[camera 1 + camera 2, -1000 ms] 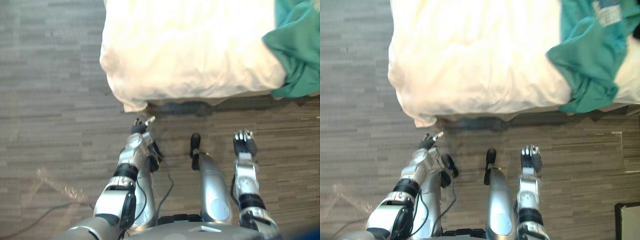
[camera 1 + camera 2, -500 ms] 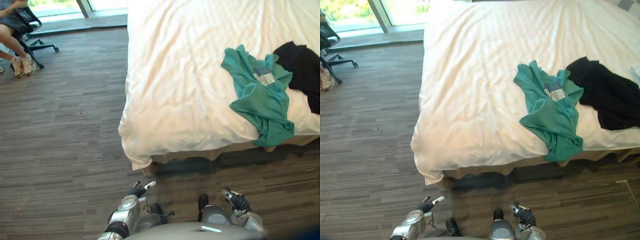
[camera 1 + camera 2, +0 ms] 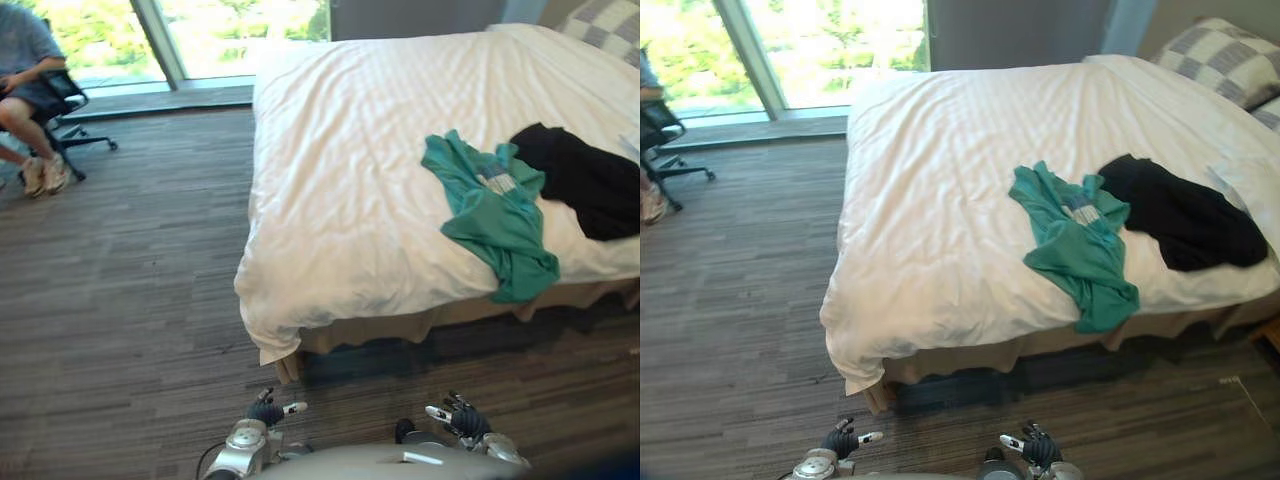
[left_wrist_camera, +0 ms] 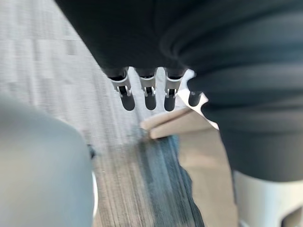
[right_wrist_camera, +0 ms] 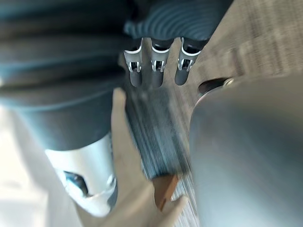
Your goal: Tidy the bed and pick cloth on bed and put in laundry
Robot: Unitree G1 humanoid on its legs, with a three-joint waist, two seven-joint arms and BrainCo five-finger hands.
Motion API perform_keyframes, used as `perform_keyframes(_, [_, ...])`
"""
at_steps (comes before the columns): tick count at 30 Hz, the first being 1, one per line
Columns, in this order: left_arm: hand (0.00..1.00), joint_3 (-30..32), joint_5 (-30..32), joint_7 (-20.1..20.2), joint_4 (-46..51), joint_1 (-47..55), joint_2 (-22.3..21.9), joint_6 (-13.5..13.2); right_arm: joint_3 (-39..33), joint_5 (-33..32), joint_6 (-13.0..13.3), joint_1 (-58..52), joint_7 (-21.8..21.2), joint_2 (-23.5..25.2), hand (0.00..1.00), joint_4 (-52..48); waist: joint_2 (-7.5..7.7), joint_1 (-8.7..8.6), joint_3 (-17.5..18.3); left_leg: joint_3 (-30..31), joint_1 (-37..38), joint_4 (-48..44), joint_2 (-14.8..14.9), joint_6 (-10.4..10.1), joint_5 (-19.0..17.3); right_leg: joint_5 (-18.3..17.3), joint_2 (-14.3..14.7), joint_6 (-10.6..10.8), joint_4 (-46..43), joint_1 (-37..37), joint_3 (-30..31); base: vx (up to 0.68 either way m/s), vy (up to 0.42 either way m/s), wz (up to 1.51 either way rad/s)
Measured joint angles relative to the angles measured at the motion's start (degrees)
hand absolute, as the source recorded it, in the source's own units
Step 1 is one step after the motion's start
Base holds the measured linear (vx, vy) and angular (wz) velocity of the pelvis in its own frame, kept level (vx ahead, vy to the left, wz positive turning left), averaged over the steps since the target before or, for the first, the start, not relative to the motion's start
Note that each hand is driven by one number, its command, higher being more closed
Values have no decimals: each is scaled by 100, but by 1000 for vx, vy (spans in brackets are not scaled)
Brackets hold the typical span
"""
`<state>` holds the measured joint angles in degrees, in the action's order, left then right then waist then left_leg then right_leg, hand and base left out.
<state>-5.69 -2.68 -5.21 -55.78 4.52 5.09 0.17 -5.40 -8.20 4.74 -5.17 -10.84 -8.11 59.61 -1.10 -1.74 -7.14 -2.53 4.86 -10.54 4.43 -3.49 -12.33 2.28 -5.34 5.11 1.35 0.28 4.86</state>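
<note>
Crumpled teal-green cotton shirt point(image 3: 492, 212) lies near-right on the white-sheeted bed point(image 3: 340, 160), tail drooping over the near edge, black garment point(image 3: 580, 178) just right of it. My left hand point(image 3: 266, 410) and right hand point(image 3: 462, 420) hang low, fingers relaxed, empty. Shirt looks soft, light, floppy; I'd grab the bunched middle.

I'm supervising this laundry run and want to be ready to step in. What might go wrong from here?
Both the left hand and the right hand hang low and empty, apart from the bed. The green shirt droops over the bed's foot edge, so a loose grab may send it to the floor. It lies against the black garment, which might get dragged along. A grab could also pinch the white duvet underneath.
</note>
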Motion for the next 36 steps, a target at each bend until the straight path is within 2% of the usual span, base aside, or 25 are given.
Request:
perform_keyframes(1, [0,-11,1,18,-10,-44,19,-21,37,-5,4,30,14,8,0,7,-4,-46,2,-175,13,-112,-43,39,-263,29,83,19,149,11,388,-118,114,-163])
perform_keyframes(3, [0,-92,8,113,-147,-11,29,-55,60,-153,5,60,32,-22,0,-22,-113,-134,64,-448,52,-86,22,128,-319,110,161,2,185,-29,560,-29,134,-121])
perform_keyframes(4, [0,-115,20,162,-200,-35,104,-44,136,-211,-16,3,32,-6,0,-4,45,-188,84,-523,97,-68,-41,121,-321,127,130,6,78,-10,552,63,100,-78])
perform_keyframes(6, [0,-196,136,272,-233,-125,176,-44,151,-466,-46,-171,89,69,0,19,168,-190,94,-553,167,-16,-94,91,-316,211,132,34,152,4,638,67,42,-32])
perform_keyframes(9, [0,-339,190,285,-253,-180,172,-28,139,-747,-50,-212,209,109,0,-19,214,-213,119,-692,284,35,-154,106,-274,303,154,78,135,-62,838,41,40,-36])
perform_keyframes(11, [0,-339,200,282,-308,-298,47,79,130,-852,-42,-242,323,110,0,-115,116,-232,50,-972,369,53,-167,130,-268,377,213,67,-29,-227,862,52,58,-62])
perform_keyframes(12, [0,-332,200,276,-322,-322,-4,99,135,-853,-39,-238,366,84,0,-160,75,-209,10,-1047,416,76,-142,132,-269,442,261,-6,-61,-254,710,25,42,-84])
perform_keyframes(15, [0,-308,198,265,-357,-326,-40,215,169,-849,-34,-169,624,125,0,-394,-4,-199,-82,-1672,598,156,-35,247,-205,737,449,-462,-98,-394,-176,5,3,-101])
perform_keyframes(16, [0,-307,193,252,-354,-297,-57,231,166,-856,-34,-118,667,137,0,-433,-54,-208,-130,-1809,617,188,4,263,-209,581,439,-549,-217,-443,-334,-64,-51,-95])
perform_keyframes(17, [0,-320,136,234,-330,-319,-118,280,158,-860,-48,-35,749,116,0,-518,-107,-246,-198,-2027,723,292,46,272,-249,-67,280,-776,-1377,-912,-922,-58,-57,-65])
perform_keyframes(18, [0,-337,101,233,-271,-316,-106,323,172,-863,-59,-13,831,135,0,-527,-83,-289,-237,-2133,821,298,19,252,-254,-400,135,-756,-2357,-1146,-1203,4,-20,-78])
perform_keyframes(19, [0,-327,75,224,-167,-304,-61,331,280,-854,-60,-70,936,160,0,-520,67,-340,-253,-2201,973,221,-127,166,-315,-516,39,-726,-2736,-1195,-1358,10,-1,-114])
perform_keyframes(20, [0,-328,-6,223,-184,-305,-30,320,501,-854,-36,-59,1019,148,0,-554,189,-243,-243,-2079,1040,229,-242,249,-318,-520,131,-745,-2685,-1196,-1311,-7,-8,-134])
perform_keyframes(21, [0,-330,-46,223,-190,-319,-33,332,626,-856,-12,-33,1046,152,0,-578,183,-228,-233,-1936,1030,240,-299,344,-298,-496,189,-746,-2518,-1194,-1197,-116,-96,-178])
perform_keyframes(22, [0,-344,-118,208,-180,-308,-114,337,763,-842,-16,139,1097,131,0,-559,-31,-182,-240,-1921,923,295,-116,481,-365,-210,450,-706,-1997,-1174,-1010,-123,-137,-140])
perform_keyframes(23, [0,-337,-138,199,-170,-307,-152,338,733,-859,-43,271,1117,113,0,-575,-204,-208,-266,-2147,919,336,-31,280,-347,-500,396,-928,-2423,-1319,-1231,-145,-147,-145])
perform_keyframes(24, [0,-412,-197,134,-161,-314,-175,350,726,-837,-58,311,1141,149,0,-632,-84,-292,-277,-2378,929,338,-114,241,-322,-1249,-24,-1052,-4015,-1531,-1675,-92,-119,-92])
perform_keyframes(25, [0,-569,-298,68,-155,-310,-174,382,746,-816,-116,271,1169,213,0,-617,-85,-375,-262,-2495,1004,309,-154,218,-316,-1730,-387,-844,-4274,-1235,-1990,-17,-114,-88])
perform_keyframes(26, [0,-580,-302,30,-135,-316,-168,400,770,-773,-155,240,1178,232,0,-586,-10,-367,-251,-2611,1036,275,-202,196,-326,-1873,-467,-665,-4086,-1101,-2099,10,-122,-120])
perform_keyframes(27, [0,-586,-357,-14,-161,-373,-166,441,846,-616,-257,263,1235,196,0,-595,-14,-283,-260,-2670,1007,250,-229,205,-320,-2024,-145,-756,-3304,-830,-2061,-2,-132,-137])
perform_keyframes(28, [0,-635,-399,-15,-159,-378,-239,471,850,-596,-319,302,1266,109,0,-606,-174,-288,-314,-2563,992,274,-100,256,-305,-1771,188,-826,-2773,-633,-1881,-68,-107,-138])
perform_keyframes(30, [0,-764,-490,-15,-131,-355,-226,497,907,-493,-478,312,1317,92,0,-564,-264,-234,-319,-2356,996,380,0,310,-209,-1262,593,-786,-1617,-119,-1687,-140,-95,-106])
perform_keyframes(31, [0,-766,-494,-14,-50,-358,-207,543,943,-502,-514,265,1324,121,0,-603,-125,-204,-317,-2424,908,297,29,285,17,-1269,564,-843,-1451,-26,-1944,-187,-78,-86])
perform_keyframes(33, [0,-780,-472,-16,4,-370,-203,602,1053,-513,-523,205,1269,148,0,-582,15,-240,-257,-2530,907,200,152,215,-15,-1067,740,-844,-1202,28,-1842,-136,-90,-32])
perform_keyframes(36, [0,-779,-467,-42,43,-383,-206,619,1022,-631,-489,200,992,129,0,-545,0,-226,-270,-2547,857,300,257,92,-46,-872,884,-831,-969,8,-1774,-47,-61,-15])
